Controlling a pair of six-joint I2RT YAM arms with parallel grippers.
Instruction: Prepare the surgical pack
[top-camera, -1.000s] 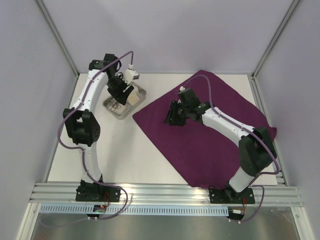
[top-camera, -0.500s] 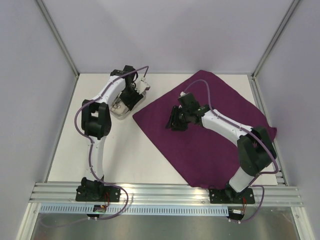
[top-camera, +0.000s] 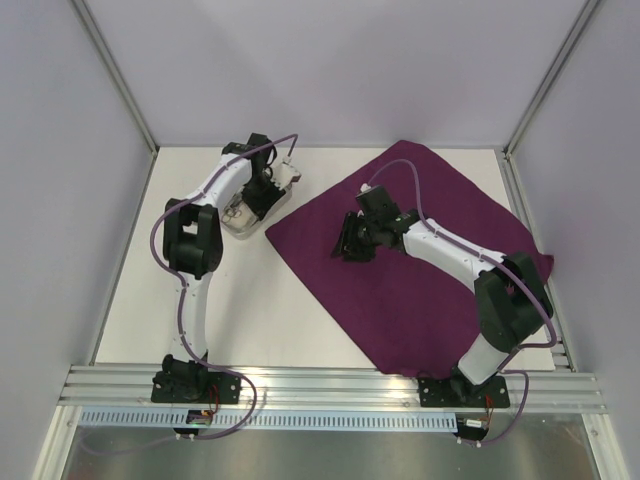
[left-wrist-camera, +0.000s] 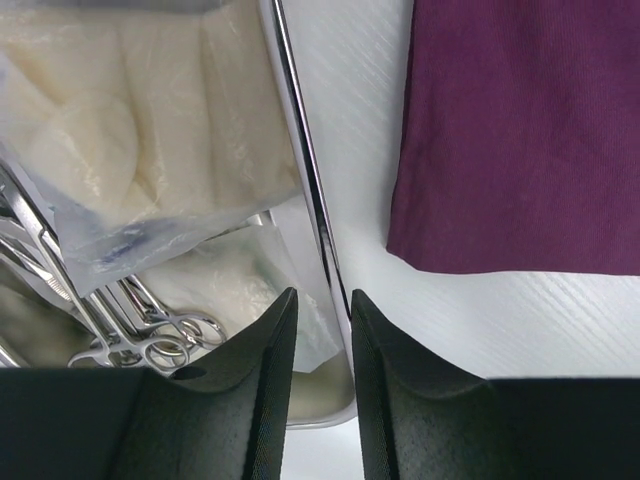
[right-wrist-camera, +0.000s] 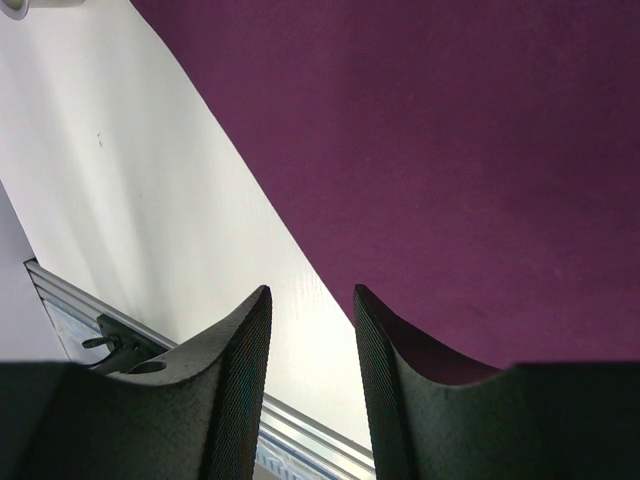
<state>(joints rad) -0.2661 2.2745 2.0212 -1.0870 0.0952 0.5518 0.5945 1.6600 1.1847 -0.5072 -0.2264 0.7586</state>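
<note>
Top external: left tool (top-camera: 266, 196) nearer tray (top-camera: 243, 231)

Tray and cloth side by side on the table (top-camera: 240, 300)

The cloth (top-camera: 390, 300) lies right of the tray (left-wrist-camera: 300, 160), near it but not touching. Inside the tray are the gauze pads (left-wrist-camera: 150, 120), with the clamps (left-wrist-camera: 130, 335) beside them and partly underneath.

The left arm (top-camera: 192, 300) stretches far forward with its elbow bent and its wrist folded back and down. The left gripper (left-wrist-camera: 322, 295) points downward, jaws a narrow slot apart. The right arm (top-camera: 450, 250) reaches forward and inward — the right gripper (right-wrist-camera: 311, 290) hangs tilted, its fingers (right-wrist-camera: 235, 350) parted with nothing between them.
</note>
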